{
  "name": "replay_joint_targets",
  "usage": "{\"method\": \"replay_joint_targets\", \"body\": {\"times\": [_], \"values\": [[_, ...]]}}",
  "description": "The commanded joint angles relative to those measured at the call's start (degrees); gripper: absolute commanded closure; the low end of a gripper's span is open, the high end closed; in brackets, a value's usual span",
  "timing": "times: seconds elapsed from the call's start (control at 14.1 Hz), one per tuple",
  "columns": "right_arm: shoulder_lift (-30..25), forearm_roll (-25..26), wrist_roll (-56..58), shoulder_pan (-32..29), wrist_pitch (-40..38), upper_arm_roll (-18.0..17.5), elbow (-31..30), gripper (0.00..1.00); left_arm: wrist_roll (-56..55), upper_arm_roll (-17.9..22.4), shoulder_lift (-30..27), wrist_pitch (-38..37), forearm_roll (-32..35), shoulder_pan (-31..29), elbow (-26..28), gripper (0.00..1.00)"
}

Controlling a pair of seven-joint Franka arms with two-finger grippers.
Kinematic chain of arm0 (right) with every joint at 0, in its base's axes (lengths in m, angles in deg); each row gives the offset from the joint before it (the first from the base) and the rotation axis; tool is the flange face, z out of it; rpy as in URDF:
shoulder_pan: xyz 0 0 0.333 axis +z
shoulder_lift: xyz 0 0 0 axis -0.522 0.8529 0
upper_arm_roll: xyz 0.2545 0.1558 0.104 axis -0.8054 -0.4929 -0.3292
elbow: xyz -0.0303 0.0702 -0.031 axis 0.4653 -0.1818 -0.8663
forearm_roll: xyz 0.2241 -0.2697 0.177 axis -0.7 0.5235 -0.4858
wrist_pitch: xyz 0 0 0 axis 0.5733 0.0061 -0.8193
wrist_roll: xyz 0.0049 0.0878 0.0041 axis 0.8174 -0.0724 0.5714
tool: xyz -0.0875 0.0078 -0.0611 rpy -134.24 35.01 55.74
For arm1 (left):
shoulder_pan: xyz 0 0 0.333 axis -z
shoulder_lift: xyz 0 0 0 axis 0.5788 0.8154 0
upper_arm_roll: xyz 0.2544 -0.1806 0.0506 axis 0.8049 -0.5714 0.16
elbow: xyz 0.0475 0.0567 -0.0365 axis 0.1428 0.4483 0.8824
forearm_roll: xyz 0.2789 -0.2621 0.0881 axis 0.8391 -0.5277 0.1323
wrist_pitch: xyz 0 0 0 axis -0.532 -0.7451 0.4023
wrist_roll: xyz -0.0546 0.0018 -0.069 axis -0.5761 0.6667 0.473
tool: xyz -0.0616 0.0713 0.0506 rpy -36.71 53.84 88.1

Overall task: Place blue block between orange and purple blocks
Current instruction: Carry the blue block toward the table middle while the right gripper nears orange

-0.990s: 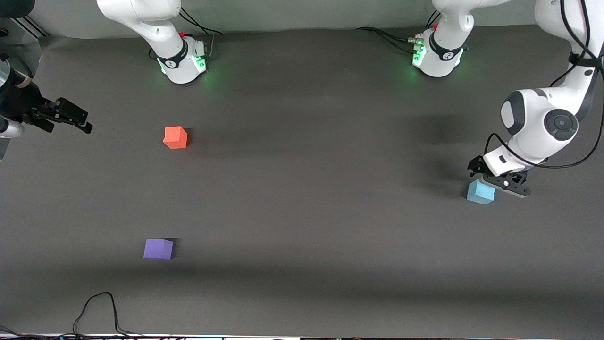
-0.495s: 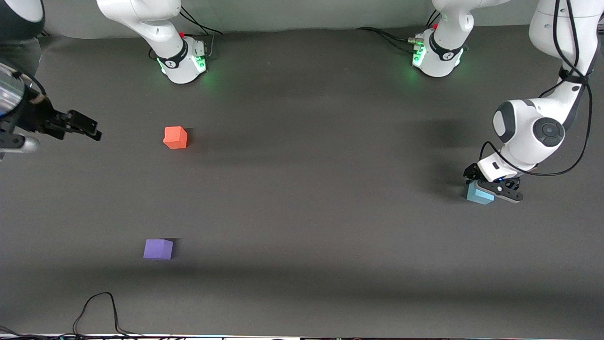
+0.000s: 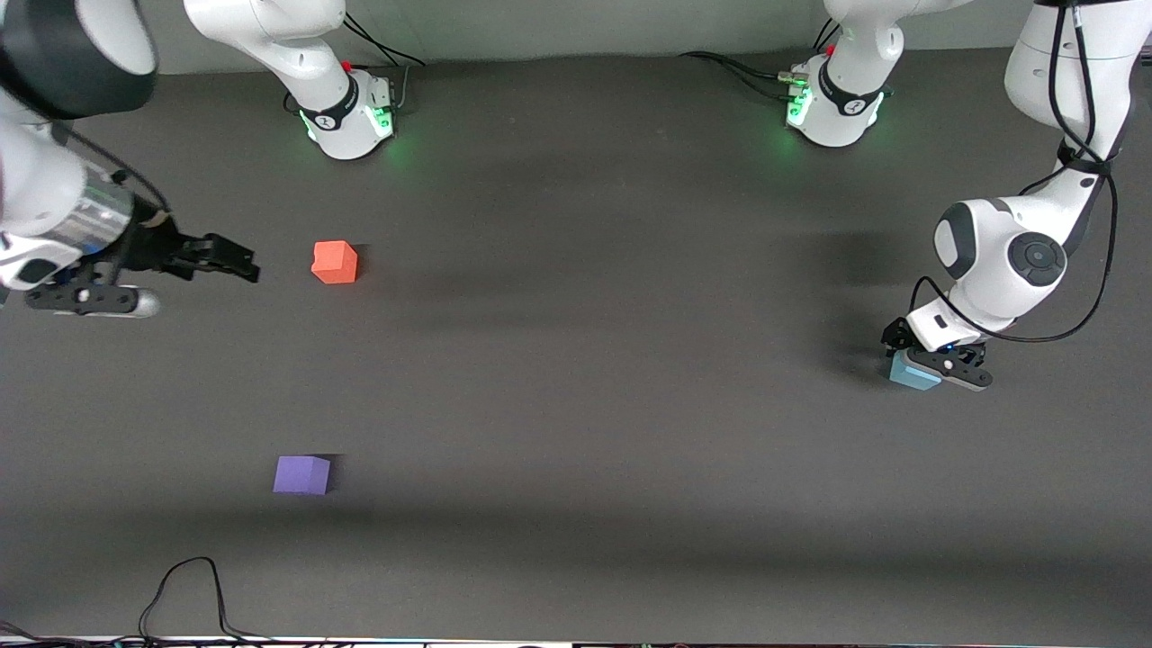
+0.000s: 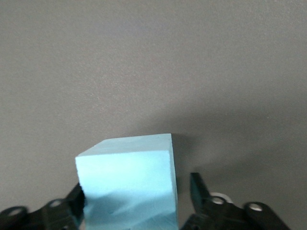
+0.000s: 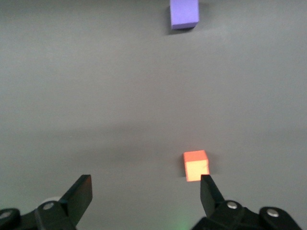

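The light blue block (image 3: 909, 374) sits on the table near the left arm's end. My left gripper (image 3: 929, 362) is down around it and open. In the left wrist view the blue block (image 4: 128, 182) stands between the fingers: one finger touches a side, the other finger (image 4: 197, 189) stands a small gap off. The orange block (image 3: 335, 262) and the purple block (image 3: 301, 474) sit toward the right arm's end, the purple one nearer the front camera. My right gripper (image 3: 236, 267) is open and empty, in the air beside the orange block (image 5: 195, 166). The purple block (image 5: 184, 13) also shows in the right wrist view.
The dark grey table (image 3: 585, 360) stretches between the blue block and the other two blocks. A black cable (image 3: 184, 585) loops at the table's front edge near the right arm's end. The arm bases (image 3: 351, 117) stand along the back edge.
My left gripper has come down around the blue block. My right arm has swung in toward the orange block. The blocks have not moved.
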Motion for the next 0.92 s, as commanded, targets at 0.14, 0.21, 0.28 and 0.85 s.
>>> {"method": "replay_joint_targets", "body": {"times": [0.14,0.21,0.28,0.85], "values": [[0.1,-0.7,5.2,0.6,-0.7,-0.3,0.3,0.00,-1.3,-0.4,0.0,-0.9,0.0,-0.3,-1.8,0.65],[0.2,-0.7,5.6,0.6,-0.3,-0.9,0.3,0.00,-1.3,-0.4,-0.1,-2.8,0.1,-0.3,-3.0,0.65],[0.3,-0.7,5.6,0.6,-0.1,-1.7,0.4,0.00,-1.3,-0.4,-0.5,-6.6,0.1,-0.3,-5.1,0.65],[0.6,-1.7,5.8,0.4,0.2,-1.8,0.5,0.00,-20.2,-3.8,-8.1,-48.7,-0.4,5.9,-26.4,0.65]]}}
